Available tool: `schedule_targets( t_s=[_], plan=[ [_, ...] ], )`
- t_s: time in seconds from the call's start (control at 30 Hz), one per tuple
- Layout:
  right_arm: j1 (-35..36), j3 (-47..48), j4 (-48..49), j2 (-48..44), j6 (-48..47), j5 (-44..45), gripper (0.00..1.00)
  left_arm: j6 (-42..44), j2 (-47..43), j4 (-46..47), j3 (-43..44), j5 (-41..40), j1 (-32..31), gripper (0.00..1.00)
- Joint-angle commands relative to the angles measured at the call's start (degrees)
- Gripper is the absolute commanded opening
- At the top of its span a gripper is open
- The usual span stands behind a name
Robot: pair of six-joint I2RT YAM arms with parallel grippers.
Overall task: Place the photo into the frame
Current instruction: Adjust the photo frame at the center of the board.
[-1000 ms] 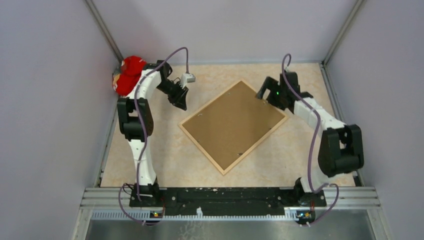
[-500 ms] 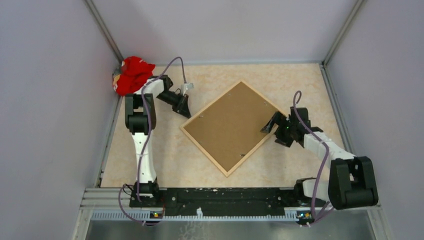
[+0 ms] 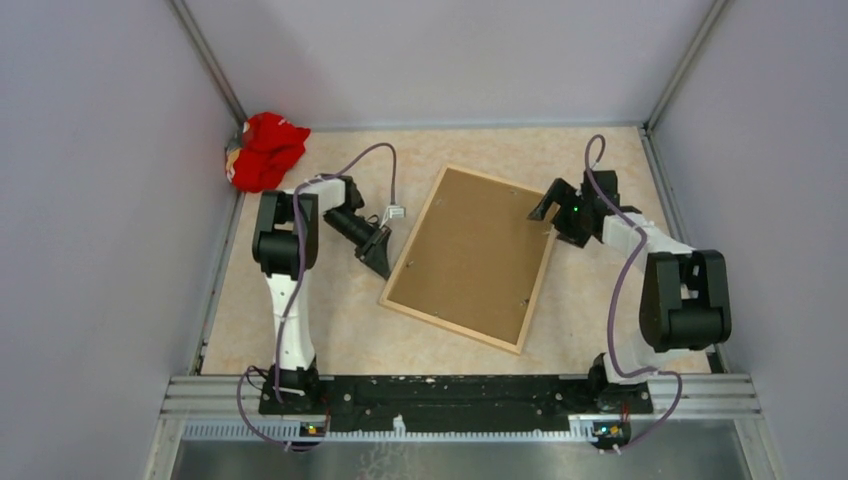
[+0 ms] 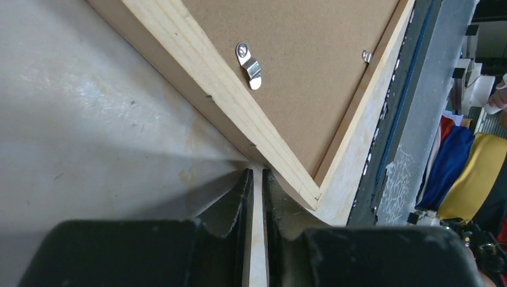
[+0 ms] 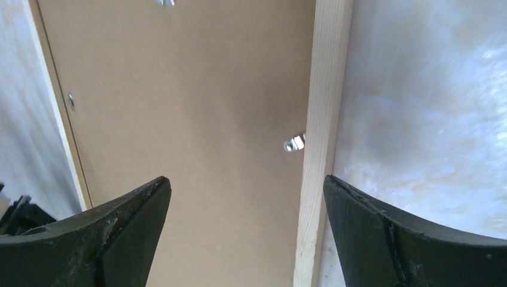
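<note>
Top view: the frame point(image 3: 450, 327) lies flat, back up, mid-table point(image 3: 320, 330), skewed, w/ one corner toward the far side. The brown backing board point(image 3: 470, 255) fills it. The photo is not visible in any view; can't tell if it sits under the board. Left gripper point(image 3: 383, 265) is low at the frame's left edge near the near-left corner, fingers look together. Right gripper point(image 3: 547, 208) is at the far-right corner, fingers spread. Red cloth point(image 3: 265, 150) is bunched in the far-left corner, well apart from the frame. Left wrist: left gripper point(image 4: 255, 173) fingers almost closed, only a thin slit, nothing btwn them but table point(image 4: 89, 119). Tips sit right at a frame point(image 4: 221, 95) corner; touching or just beside, can't tell. Backing board point(image 4: 311, 72) lies inside the rim, a metal turn clip point(image 4: 248, 63) overlapping its edge, 2nd clip point(image 4: 366, 56) on the adjoining side. Right wrist: right gripper point(image 5: 245, 179) fingers wide apart, holding nothing. One finger point(image 5: 131, 233) is over the board point(image 5: 179, 89), the other point(image 5: 406, 239) over bare table point(image 5: 430, 89). The frame's wood strip point(image 5: 323, 89) runs btwn them, closer to the latter. Small clip point(image 5: 294, 143) on the strip's inner edge. Contact w/ the frame: can't tell.
</note>
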Motion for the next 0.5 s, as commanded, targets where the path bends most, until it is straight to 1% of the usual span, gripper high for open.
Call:
schedule_targets(
  t_s=[0.0, 0.1, 0.17, 0.2, 0.33, 0.47],
  plan=[
    [-0.5, 3.5, -4.9, -2.8, -3.7, 8.6, 0.99, 4.4, -1.7, -1.6, 2.3, 1.0, 1.4, 0.19],
    [-0.4, 1.0, -5.4, -7.7, -3.3, 10.0, 0.98, 3.7, -1.6, -2.8, 5.0, 2.8, 1.8, 0.27],
    [0.6, -0.9, -4.0, -11.1, -2.3, 7.3, 0.94, 2.5, -1.5, -2.8, 6.2, 3.9, 1.6, 0.32],
    [1.9, -1.6, -3.3, -12.5, -1.6, 6.4, 0.93, 1.2, -1.5, -1.8, 6.5, 4.1, 1.4, 0.33],
    [11.9, -2.0, 1.0, -14.5, 0.6, 2.4, 0.90, -1.7, -0.7, 0.7, 6.4, 3.8, -0.3, 0.33],
    [21.9, -0.7, 7.5, -9.7, 3.7, -1.8, 0.89, -2.5, 0.5, 1.5, 5.3, 3.7, -1.1, 0.29]
  ],
)
